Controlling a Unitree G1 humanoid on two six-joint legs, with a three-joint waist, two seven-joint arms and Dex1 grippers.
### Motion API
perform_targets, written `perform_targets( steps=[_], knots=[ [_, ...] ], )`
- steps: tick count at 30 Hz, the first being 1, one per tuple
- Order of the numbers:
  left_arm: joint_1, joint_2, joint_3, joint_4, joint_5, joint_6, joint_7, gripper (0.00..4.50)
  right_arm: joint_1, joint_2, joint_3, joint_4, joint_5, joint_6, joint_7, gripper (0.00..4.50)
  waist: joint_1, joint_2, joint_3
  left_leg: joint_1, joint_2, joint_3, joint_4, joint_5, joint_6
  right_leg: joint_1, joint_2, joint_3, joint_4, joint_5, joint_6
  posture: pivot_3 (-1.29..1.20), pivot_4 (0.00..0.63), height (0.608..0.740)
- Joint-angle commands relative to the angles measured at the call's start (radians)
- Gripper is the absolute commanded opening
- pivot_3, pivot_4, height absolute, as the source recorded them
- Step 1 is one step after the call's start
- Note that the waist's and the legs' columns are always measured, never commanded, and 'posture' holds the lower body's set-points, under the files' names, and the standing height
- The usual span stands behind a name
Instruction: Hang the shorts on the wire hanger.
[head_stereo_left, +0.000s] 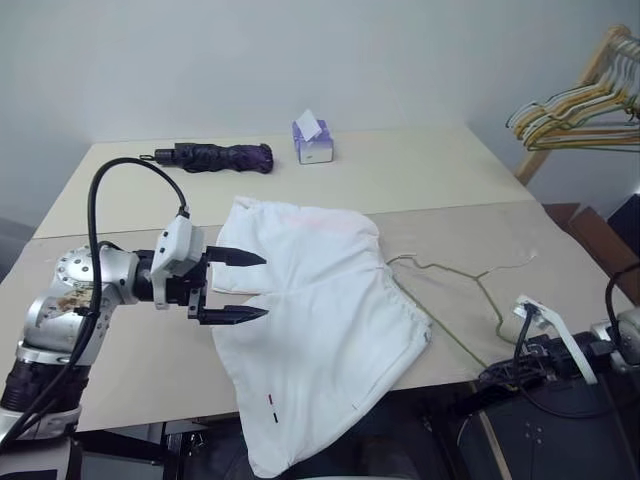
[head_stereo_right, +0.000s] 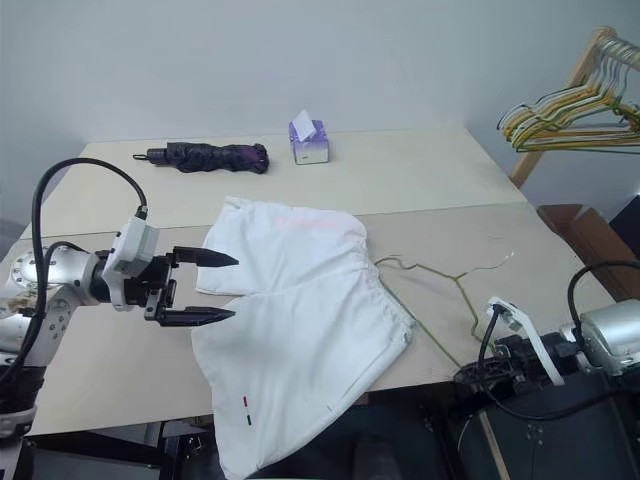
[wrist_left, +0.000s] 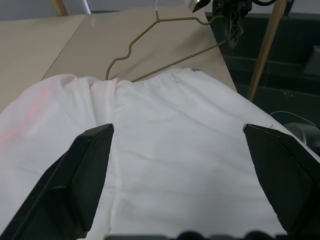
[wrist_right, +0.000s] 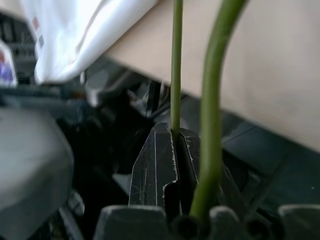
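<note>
The white shorts (head_stereo_left: 320, 300) lie spread on the table (head_stereo_left: 420, 170), one leg drooping over the front edge with small dark and red marks near its hem. Above their left side my left gripper (head_stereo_left: 262, 286) hovers open, fingers pointing right with nothing between them. To the right of the shorts lies the thin olive wire hanger (head_stereo_right: 440, 274), its hook pointing away from the gathered waistband. At the table's front right edge my right gripper (head_stereo_right: 470, 375) is shut on the hanger's wire (wrist_right: 175, 65), which runs up from between the closed fingers.
A folded dark purple umbrella (head_stereo_left: 215, 157) and a purple tissue box (head_stereo_left: 313, 143) sit at the back of the table. A bunch of yellow and green hangers (head_stereo_left: 585, 110) hangs on a wooden rack at the far right. A brown box (head_stereo_left: 600, 235) stands beside the table.
</note>
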Motion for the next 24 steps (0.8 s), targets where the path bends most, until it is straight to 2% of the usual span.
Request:
perform_targets(
  steps=[1, 10, 15, 24],
  knots=[
    [0.002, 0.021, 0.023, -0.023, -0.011, -0.003, -0.006, 4.48, 0.014, -0.032, -0.014, -0.074, 0.034, -0.009, 0.053, 0.0, 0.001, 0.0, 0.0, 0.0, 0.0, 0.0, 0.0, 0.0, 0.0, 0.0, 0.0, 0.0, 0.0, 0.0, 0.0, -0.13, 0.081, 0.74],
    [0.02, 0.033, 0.031, -0.033, -0.014, -0.007, -0.006, 4.48, 0.108, -0.073, -0.097, -0.258, 0.138, 0.076, 0.011, 0.0, 0.005, 0.001, 0.001, 0.0, 0.0, -0.001, 0.0, 0.0, 0.0, 0.0, 0.0, 0.0, 0.0, 0.0, -0.001, -0.13, 0.08, 0.74],
    [0.034, 0.026, 0.019, -0.035, -0.006, -0.021, -0.005, 4.48, 0.123, 0.012, -0.119, -0.164, 0.136, 0.134, -0.094, 0.0, 0.003, 0.001, 0.001, 0.0, 0.0, 0.0, 0.0, 0.0, 0.0, 0.0, 0.0, 0.0, 0.0, 0.0, -0.001, -0.14, 0.069, 0.74],
    [-0.024, 0.017, -0.011, 0.008, 0.014, -0.041, -0.031, 4.48, 0.061, 0.057, -0.21, -0.175, 0.225, 0.167, -0.101, 0.0, 0.001, 0.001, 0.001, 0.0, 0.0, 0.0, 0.0, 0.0, 0.0, 0.0, 0.0, 0.0, 0.0, 0.0, -0.001, -0.14, 0.044, 0.74]
  ],
)
